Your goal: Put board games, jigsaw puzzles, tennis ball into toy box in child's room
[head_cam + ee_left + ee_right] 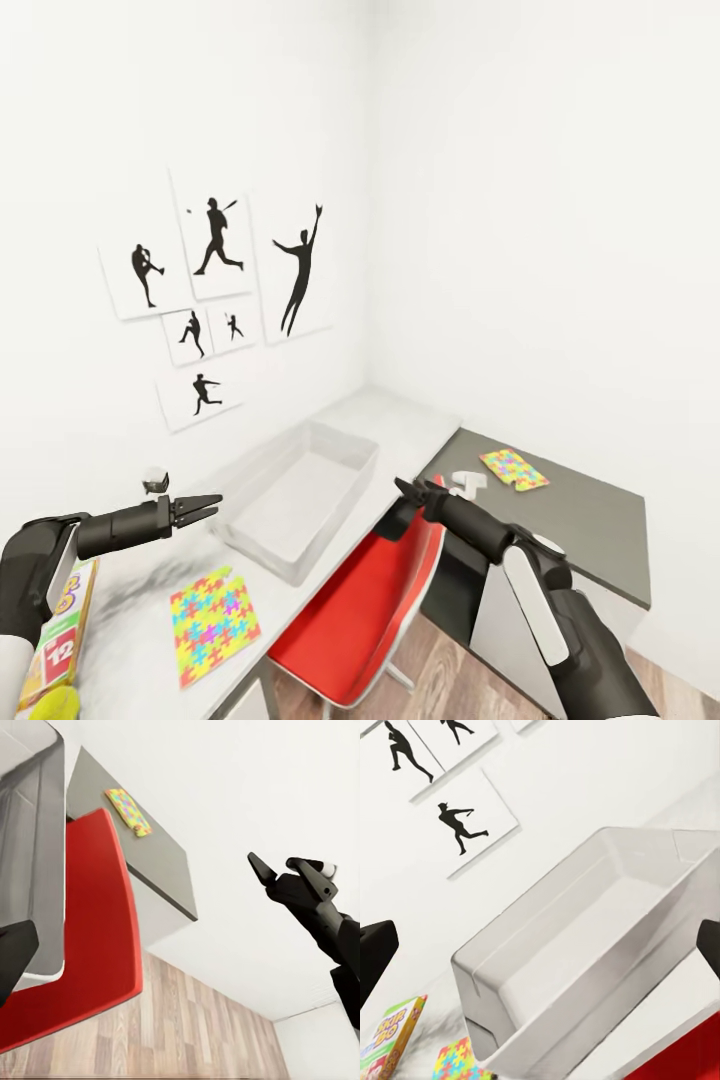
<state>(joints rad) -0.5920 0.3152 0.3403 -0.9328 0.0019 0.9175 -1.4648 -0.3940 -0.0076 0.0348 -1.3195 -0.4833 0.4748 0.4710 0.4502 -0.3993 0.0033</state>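
Toy box (300,497) sat empty on the table (400,415), so nothing was packed yet. One puzzle (212,622) lay just beside it, 2nd puzzle (514,468) on the dark wing, SKIP-BO box (62,630) by the left arm. Both grippers, left (205,507) and right (408,490), hung spread w/ nothing held.

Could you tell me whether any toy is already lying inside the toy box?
No, in the right wrist view the toy box shows a bare pale floor with nothing in it.
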